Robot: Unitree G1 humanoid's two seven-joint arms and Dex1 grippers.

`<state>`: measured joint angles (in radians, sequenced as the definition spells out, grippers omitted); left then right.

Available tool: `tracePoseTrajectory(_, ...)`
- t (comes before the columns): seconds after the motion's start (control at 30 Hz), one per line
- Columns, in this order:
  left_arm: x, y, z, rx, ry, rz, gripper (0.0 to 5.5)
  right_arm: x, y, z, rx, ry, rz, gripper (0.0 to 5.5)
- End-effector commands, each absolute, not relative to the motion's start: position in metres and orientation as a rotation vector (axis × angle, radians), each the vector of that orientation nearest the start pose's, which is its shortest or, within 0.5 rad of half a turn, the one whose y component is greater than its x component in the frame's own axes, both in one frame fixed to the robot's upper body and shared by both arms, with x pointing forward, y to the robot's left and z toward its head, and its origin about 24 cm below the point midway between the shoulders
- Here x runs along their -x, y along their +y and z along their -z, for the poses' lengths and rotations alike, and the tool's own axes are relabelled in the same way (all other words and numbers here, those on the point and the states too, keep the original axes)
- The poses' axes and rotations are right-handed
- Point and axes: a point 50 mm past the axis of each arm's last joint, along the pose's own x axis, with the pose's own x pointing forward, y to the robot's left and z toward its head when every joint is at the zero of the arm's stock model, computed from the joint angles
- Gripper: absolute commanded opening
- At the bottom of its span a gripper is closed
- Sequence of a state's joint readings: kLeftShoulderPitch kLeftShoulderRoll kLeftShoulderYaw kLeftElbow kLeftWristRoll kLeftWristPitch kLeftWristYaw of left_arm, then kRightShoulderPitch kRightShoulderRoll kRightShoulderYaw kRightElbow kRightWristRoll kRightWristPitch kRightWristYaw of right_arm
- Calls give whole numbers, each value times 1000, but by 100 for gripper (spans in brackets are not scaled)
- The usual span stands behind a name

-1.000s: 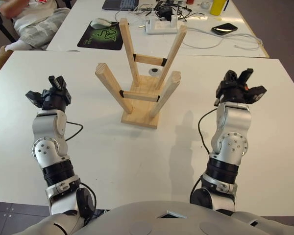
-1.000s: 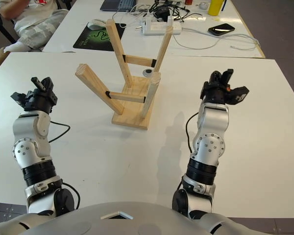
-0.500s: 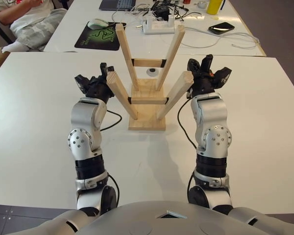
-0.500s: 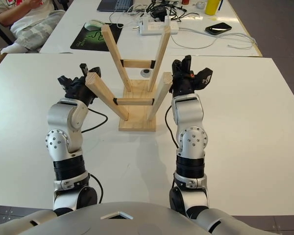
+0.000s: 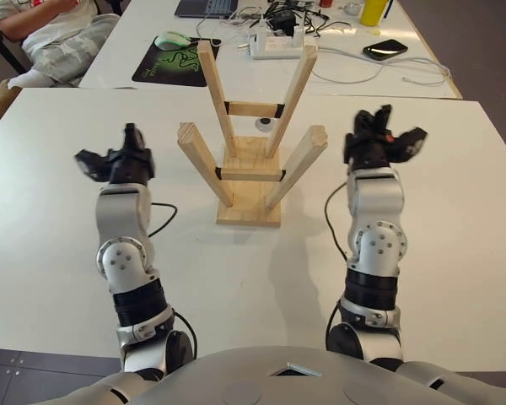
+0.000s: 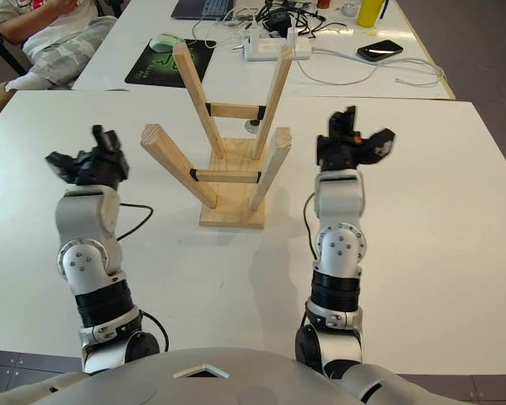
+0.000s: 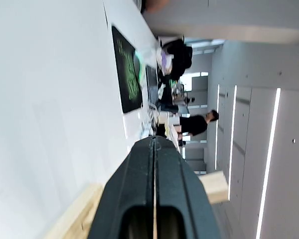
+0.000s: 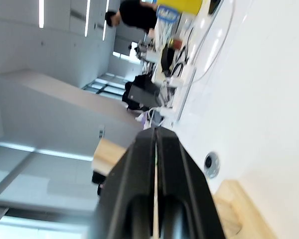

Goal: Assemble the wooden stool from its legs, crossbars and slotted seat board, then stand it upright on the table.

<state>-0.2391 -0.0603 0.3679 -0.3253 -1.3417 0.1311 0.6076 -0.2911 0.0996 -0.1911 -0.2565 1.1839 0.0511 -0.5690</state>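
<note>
Stool: the wooden stool (image 5: 251, 160) is seen upside down at the centre of the frame, apart from both grippers.
Seat: the slotted seat board (image 5: 249, 209) is laid flat on the white desk (image 5: 236, 287).
Legs: four legs are pointed upward and splayed outward. The near left leg (image 5: 202, 160) and near right leg (image 5: 297, 166) are tilted towards the frame's sides. The far left leg (image 5: 218, 97) and far right leg (image 5: 292, 99) are raised towards the top edge.
Crossbars: the near crossbar (image 5: 251, 174) is fixed between the near pair and the far crossbar (image 5: 255, 109) between the far pair. Dark bands are seen at the joints.
Left gripper: the left gripper (image 5: 110, 159) is held at centre left, beside the stool without touching it. Its fingers (image 7: 134, 199) are pressed together on nothing.
Right gripper: the right gripper (image 5: 381, 142) is held at centre right, just beyond the near right leg's tip. Its fingers (image 8: 139, 189) are likewise pressed together, with nothing pinched.
Behind: a second desk (image 5: 346, 80) is placed along the top edge, with a mouse pad (image 5: 170, 63), a power strip (image 5: 276, 46) and a phone (image 5: 385, 48) on it.
</note>
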Motion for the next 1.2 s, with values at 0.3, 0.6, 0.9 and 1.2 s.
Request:
tracePoseTrajectory(0.3,-272,71,-164,1667,245,124,0,-274,-66,-154,-1536,200,-97,1)
tracePoseTrajectory(0.6,-265,76,-143,1628,304,30,0,-269,-53,-146,-1497,297,-113,1)
tracePoseTrajectory(0.9,-268,189,-163,1484,-216,-235,0,-287,-164,-143,-1348,-97,195,1)
tracePoseTrajectory(1.2,-276,160,-162,1507,-119,-166,0,-289,-142,-150,-1357,-37,110,1)
